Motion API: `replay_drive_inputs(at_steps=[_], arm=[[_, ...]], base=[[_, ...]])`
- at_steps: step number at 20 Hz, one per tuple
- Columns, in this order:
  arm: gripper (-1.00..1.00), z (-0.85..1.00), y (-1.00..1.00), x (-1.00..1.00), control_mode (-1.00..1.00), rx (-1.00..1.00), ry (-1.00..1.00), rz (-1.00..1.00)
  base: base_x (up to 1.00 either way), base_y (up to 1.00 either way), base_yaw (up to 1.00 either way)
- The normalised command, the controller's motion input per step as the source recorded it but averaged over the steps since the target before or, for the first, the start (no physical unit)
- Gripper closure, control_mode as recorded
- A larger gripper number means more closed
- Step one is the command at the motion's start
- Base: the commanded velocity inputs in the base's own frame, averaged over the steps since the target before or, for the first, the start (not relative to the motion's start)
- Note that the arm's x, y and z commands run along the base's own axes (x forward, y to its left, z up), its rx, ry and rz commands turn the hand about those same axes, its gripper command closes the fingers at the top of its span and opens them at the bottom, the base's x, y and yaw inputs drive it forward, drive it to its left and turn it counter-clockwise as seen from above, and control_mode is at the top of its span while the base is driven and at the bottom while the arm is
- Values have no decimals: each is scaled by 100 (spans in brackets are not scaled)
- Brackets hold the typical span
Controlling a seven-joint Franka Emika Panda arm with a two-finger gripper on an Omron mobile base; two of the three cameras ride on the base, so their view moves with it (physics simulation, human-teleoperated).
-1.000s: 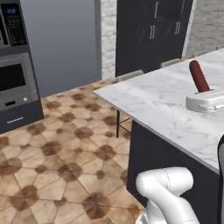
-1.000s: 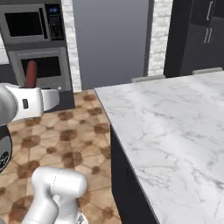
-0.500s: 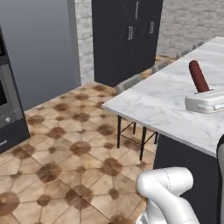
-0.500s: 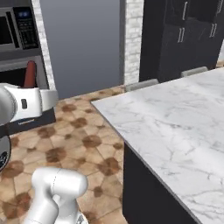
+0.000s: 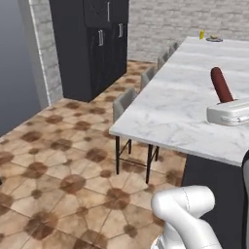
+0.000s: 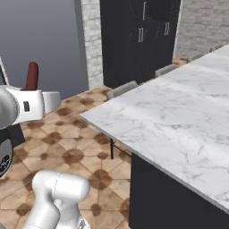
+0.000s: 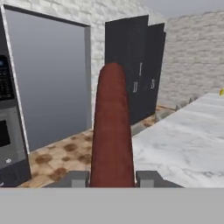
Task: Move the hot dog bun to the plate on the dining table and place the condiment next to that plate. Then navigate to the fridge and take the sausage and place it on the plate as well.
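The sausage (image 7: 112, 127), a smooth red-brown cylinder with a rounded end, stands upright, clamped between the jaws of the gripper (image 7: 112, 178). Beside it runs the long table (image 5: 185, 104), white marble with grey veins, grey stools (image 5: 124, 99) along its edge. At its far end stand a yellow condiment (image 5: 202, 34) and a plate (image 5: 214, 39). Beyond: patterned brown floor tiles (image 5: 58, 165), black cabinets (image 5: 95, 44), pale brick wall (image 5: 160, 22).

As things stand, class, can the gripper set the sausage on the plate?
Probably not yet. The gripper holds the sausage, but the plate sits at the table's far end.
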Motion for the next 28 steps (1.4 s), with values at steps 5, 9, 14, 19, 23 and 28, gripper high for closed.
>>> replay_drive_inputs(at_steps=[5,9,14,19,23,28], arm=[[100,0,0,0,100,0,0,0],[100,0,0,0,100,0,0,0],[100,0,0,0,100,0,0,0],[100,0,0,0,100,0,0,0],[100,0,0,0,100,0,0,0],[100,0,0,0,100,0,0,0]], base=[[36,99,-40],[52,100,-40],[68,100,-39],[73,100,-38],[86,100,-36],[93,100,-36]])
